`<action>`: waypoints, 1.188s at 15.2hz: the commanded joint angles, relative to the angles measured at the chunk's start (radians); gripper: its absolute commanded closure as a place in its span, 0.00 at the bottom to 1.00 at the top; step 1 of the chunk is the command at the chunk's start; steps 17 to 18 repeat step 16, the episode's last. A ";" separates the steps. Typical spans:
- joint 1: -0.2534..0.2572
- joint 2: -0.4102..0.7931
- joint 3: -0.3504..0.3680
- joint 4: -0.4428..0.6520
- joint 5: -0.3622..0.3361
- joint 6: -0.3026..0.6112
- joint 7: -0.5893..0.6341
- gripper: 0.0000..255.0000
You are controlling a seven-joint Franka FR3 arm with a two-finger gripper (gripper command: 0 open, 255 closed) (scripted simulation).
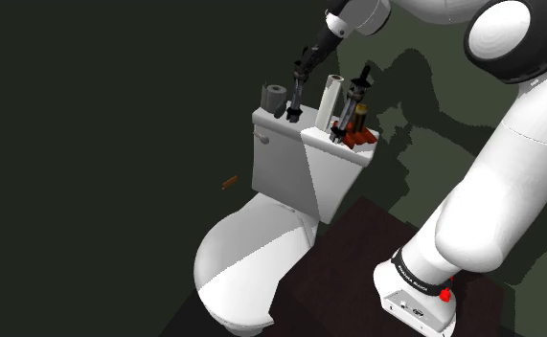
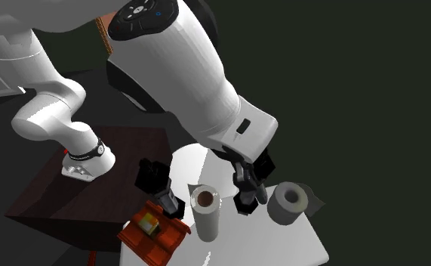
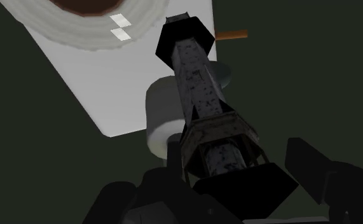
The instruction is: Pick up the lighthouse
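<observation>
The gripper (image 3: 227,181) is open around the lighthouse's upper end. In the wrist view the black cap and the railed gallery sit right between the fingers (image 3: 310,168), and the speckled grey tower runs away from the hand to a black foot. The jaws are wide open. As far as I can judge, they do not yet press on the cap, so I take the lighthouse as merely straddled, not gripped. Taking it by the top lets the hand come from above and keeps the fingers clear of what stands close by.

In the shoulder view the lighthouse is nearly upright under the gripper, at the toilet's tank lid (image 3: 91,83). Its foot is low, by the grey roll (image 3: 157,121) – I cannot tell whether it has left the lid. With so long a body below the grip it may swing or slip, so a slow, straight lift looks right.

Past the lighthouse the grey roll stands on end near the lid's edge, just beside the tower. A taller white roll (image 1: 330,96) stands on the other side of the lighthouse. Both are close enough that a sideways move could knock them – another reason to go up first.

Farther along the lid is a red tray (image 2: 149,238) with a dark upright thing and some smaller items in it, apart from the gripper. Beyond the lid's edge, on the dark floor, lies a small orange thing (image 3: 232,34).
</observation>
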 commanded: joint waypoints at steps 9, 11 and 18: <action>-0.003 -0.013 -0.007 0.108 -0.035 -0.113 0.050 1.00; -0.005 -0.012 -0.009 0.135 -0.040 -0.138 0.060 1.00; -0.007 -0.010 -0.011 0.179 -0.045 -0.178 0.073 1.00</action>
